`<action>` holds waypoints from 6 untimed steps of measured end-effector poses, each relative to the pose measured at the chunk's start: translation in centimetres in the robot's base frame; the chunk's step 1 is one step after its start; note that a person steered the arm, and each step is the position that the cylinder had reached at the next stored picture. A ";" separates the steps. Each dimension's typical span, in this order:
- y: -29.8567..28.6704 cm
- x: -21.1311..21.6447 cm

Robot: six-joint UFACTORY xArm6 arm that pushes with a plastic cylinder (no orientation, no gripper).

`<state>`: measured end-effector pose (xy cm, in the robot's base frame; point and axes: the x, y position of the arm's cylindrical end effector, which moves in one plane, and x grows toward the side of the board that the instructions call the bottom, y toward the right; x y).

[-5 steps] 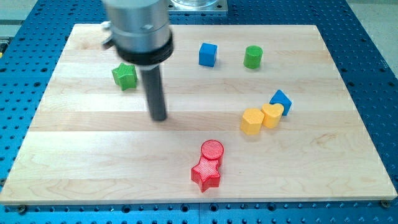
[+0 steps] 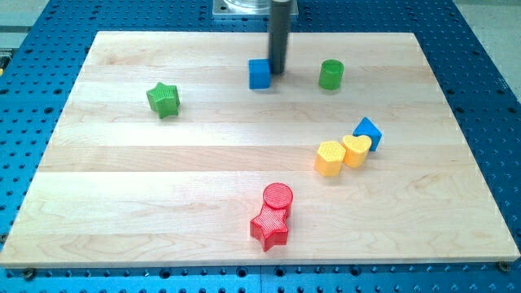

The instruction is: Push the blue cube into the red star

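Note:
The blue cube [image 2: 259, 74] sits near the view's top centre of the wooden board [image 2: 122, 171]. My tip [image 2: 277, 72] stands right against the cube's right side, touching or nearly touching it. The red star [image 2: 269, 227] lies near the view's bottom centre, far below the cube, with a red cylinder [image 2: 278, 196] touching its upper edge.
A green star [image 2: 163, 99] is at the upper left. A green cylinder [image 2: 331, 74] is right of my tip. A yellow hexagonal block [image 2: 330, 158], a yellow heart [image 2: 356, 150] and a second blue block [image 2: 368, 130] cluster at the right.
The rod has moved from the board's left centre up and to the right, next to the blue cube. The blue cube has shifted slightly to the left.

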<state>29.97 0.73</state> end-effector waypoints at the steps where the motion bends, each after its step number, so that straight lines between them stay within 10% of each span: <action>1: -1.0 8.5; 4: -7.5 1.8; 6: -1.7 12.5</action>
<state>42.46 -0.92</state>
